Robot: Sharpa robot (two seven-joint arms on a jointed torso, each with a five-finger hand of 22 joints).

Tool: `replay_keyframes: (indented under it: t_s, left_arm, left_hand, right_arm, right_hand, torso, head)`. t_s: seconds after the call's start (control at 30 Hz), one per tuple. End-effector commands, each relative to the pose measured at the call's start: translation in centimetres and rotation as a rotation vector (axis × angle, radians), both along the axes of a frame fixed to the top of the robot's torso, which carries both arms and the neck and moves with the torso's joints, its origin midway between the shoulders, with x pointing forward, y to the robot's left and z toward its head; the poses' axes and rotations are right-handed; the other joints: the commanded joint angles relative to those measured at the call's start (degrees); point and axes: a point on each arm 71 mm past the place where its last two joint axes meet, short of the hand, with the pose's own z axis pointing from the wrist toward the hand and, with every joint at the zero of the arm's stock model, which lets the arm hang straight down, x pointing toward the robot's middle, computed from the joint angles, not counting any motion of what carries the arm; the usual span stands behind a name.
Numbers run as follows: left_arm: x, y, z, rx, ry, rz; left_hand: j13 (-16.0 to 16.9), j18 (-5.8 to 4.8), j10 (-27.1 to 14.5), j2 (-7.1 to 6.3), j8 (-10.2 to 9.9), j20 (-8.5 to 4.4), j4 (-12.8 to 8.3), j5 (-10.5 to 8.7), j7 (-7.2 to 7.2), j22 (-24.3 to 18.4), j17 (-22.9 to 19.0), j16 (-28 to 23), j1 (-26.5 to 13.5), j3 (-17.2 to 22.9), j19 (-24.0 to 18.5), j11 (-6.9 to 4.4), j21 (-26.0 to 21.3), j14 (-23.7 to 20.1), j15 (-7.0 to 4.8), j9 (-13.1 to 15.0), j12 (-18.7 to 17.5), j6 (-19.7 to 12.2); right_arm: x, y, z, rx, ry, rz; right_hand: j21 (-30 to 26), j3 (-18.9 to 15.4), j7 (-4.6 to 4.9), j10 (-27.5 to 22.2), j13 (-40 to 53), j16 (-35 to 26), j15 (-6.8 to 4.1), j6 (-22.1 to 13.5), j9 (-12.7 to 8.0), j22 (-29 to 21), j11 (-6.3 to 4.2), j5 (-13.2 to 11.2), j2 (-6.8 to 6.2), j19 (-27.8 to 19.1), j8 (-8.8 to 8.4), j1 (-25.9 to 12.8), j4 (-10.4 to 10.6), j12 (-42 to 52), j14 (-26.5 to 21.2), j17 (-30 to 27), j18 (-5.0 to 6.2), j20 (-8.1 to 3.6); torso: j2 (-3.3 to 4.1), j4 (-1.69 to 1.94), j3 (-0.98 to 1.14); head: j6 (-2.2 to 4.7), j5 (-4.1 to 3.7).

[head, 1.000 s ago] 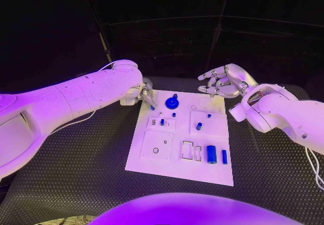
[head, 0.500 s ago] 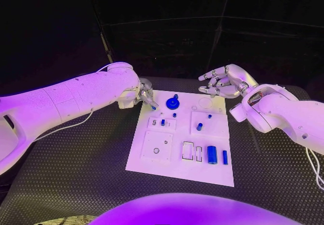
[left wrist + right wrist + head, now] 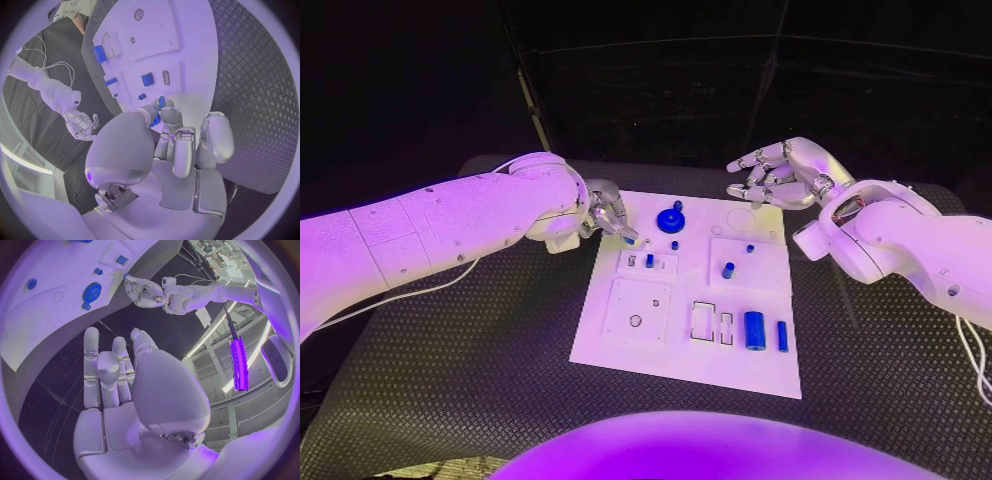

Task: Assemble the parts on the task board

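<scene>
Mostly flat white task board (image 3: pixel 646 330) on ribbed black table (image 3: pixel 473 380)

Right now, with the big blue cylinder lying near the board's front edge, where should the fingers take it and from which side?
Probably across its middle, coming from above. The cylinder lies flat, long axis running front to back on the board. A slimmer blue part lies close on its right and a slot on its left, so fingers should close on its long sides from straight overhead.
</scene>
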Motion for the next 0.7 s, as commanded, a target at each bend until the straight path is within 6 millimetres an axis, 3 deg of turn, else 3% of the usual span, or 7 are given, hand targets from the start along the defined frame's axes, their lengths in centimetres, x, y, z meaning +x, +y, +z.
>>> replay_keyframes:
  t_s: [0.03,0.7]
  left_arm:
    - [-0.6,0.0,-0.2,-0.023,-0.023,0.015]
    - [-2.2,-0.4,-2.2,0.028,-0.020,-0.031]
  left_hand:
    - [0.15,0.47,0.38,0.21,0.20,-0.16,-5.70,0.28,-0.50,0.08,15.09,0.18,-0.58,6.13,0.35,0.04,0.25,5.95,-0.41,0.14,0.30,0.06]
    - [0.89,0.45,0.83,-0.12,0.56,-0.21,-5.81,0.27,-0.56,0.22,15.09,0.18,-1.33,6.84,0.44,0.00,0.31,5.95,-0.46,0.34,1.00,0.06]
  right_arm:
    - [0.0,0.1,0.1,0.002,0.002,0.010]
    - [0.1,0.1,0.0,0.001,0.004,0.012]
  right_hand:
    - [-0.33,0.01,-0.10,-0.37,-0.05,-0.07,-0.06,-0.41,-0.03,-0.05,0.04,0.20,0.20,0.44,0.32,-0.19,0.40,0.34,-0.08,0.06,0.29,-0.01]
    - [-0.33,0.01,-0.10,-0.37,-0.05,-0.07,-0.06,-0.41,-0.03,-0.05,0.04,0.20,0.20,0.44,0.32,-0.19,0.40,0.34,-0.08,0.06,0.29,-0.01]
  torso:
    - [0.01,0.04,-0.06]
    - [0.09,-0.15,-0.04]
  head:
    - [-0.08,0.15]
    - [-0.24,0.39]
